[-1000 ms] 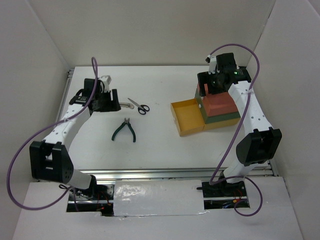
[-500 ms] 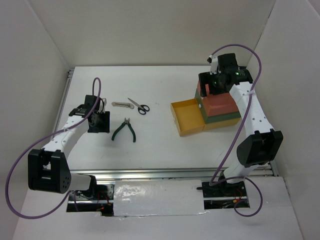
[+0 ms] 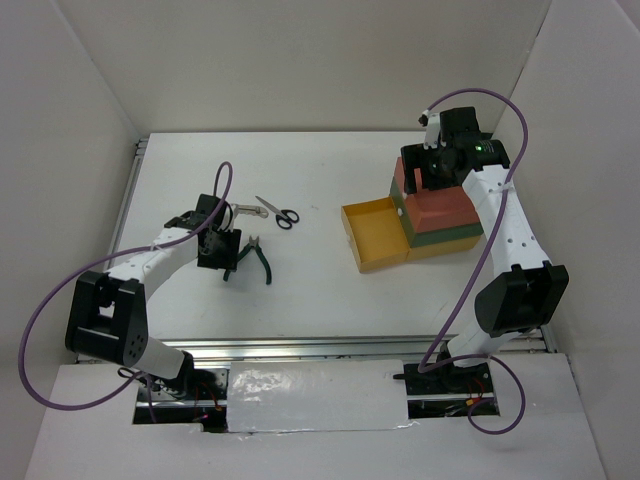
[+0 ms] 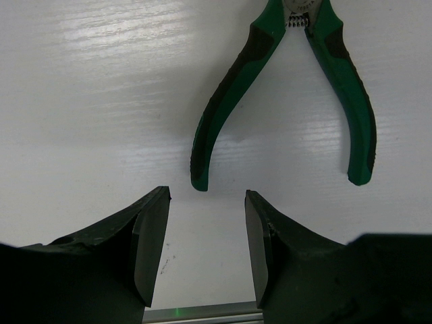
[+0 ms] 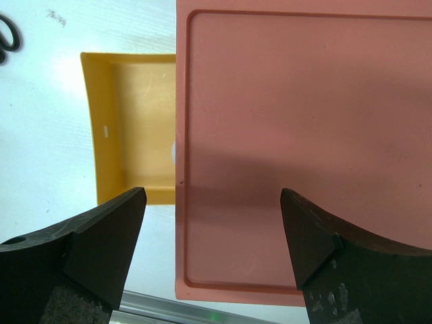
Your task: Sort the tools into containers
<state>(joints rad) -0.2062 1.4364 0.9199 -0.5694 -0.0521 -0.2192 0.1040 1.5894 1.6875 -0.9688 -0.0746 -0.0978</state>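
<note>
The pliers (image 3: 253, 260) with dark green handles lie on the table left of centre. In the left wrist view the pliers (image 4: 217, 115) lie just ahead of my fingertips, handles pointing toward me. My left gripper (image 3: 222, 252) (image 4: 206, 201) is open and empty, low over the table at the handle ends. The black-handled scissors (image 3: 279, 214) and the silver bar (image 3: 245, 209) lie just beyond. My right gripper (image 3: 428, 172) (image 5: 212, 197) is open and empty above the red-orange top box (image 3: 440, 203) (image 5: 304, 135). The yellow bottom drawer (image 3: 375, 236) (image 5: 131, 135) is pulled out and holds nothing.
The dark green middle box (image 3: 445, 236) shows as a thin edge under the red-orange one. White walls close in the table on three sides. A metal rail (image 3: 330, 345) runs along the near edge. A scissors handle (image 5: 7, 40) shows at the right wrist view's top left.
My left arm has swung from beside the silver bar back toward me, to the pliers' handles. The right arm has barely moved above the stack.
</note>
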